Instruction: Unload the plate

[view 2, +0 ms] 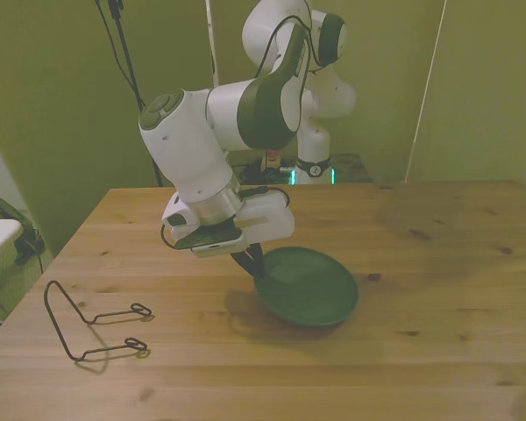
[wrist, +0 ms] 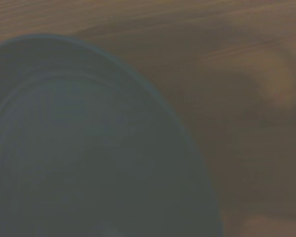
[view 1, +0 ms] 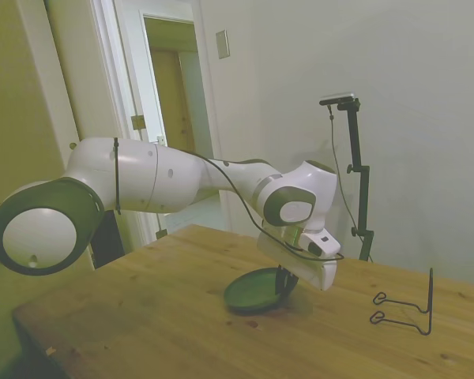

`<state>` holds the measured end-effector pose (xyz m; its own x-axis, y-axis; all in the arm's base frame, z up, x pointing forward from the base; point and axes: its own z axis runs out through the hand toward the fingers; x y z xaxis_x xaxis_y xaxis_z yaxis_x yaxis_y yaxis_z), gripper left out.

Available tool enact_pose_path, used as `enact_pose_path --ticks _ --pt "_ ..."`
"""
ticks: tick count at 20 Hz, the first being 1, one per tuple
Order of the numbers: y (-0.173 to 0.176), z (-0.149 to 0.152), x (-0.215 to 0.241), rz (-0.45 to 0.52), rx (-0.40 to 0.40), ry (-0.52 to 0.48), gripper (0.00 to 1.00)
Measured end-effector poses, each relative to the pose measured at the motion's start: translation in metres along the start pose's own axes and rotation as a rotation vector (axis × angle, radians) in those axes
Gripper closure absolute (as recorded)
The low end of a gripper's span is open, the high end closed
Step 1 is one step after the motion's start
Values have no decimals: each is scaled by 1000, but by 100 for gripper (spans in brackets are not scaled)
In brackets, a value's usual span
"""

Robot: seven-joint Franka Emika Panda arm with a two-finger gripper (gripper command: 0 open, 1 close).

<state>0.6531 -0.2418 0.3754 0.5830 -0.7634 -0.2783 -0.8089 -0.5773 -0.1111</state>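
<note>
Your end effector (view 2: 256,263) pinches the plate (view 2: 311,285) by its rim, the plate tilted with its far edge on the table (view 2: 438,263).

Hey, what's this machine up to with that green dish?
A white robot arm has its gripper closed on the rim of a dark-green plate. The plate sits tilted on the wooden table, its gripped edge raised and the opposite edge down on the wood. A thin black wire stand sits empty and apart, toward the front view's left, so the plate appears to be already out of it. The gripper has not yet let go.
</note>
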Motion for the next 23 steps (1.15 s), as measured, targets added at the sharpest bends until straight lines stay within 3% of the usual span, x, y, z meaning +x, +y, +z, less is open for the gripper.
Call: enact_pose_path --ticks 10,12,18,23 --pt "1 -5 0 -5 -9 24 0" --pt "-2 -29 -8 -14 19 50 0" --pt "-17 -147 -82 -94 138 115 0" --pt "-41 -168 -143 -182 139 88 0"
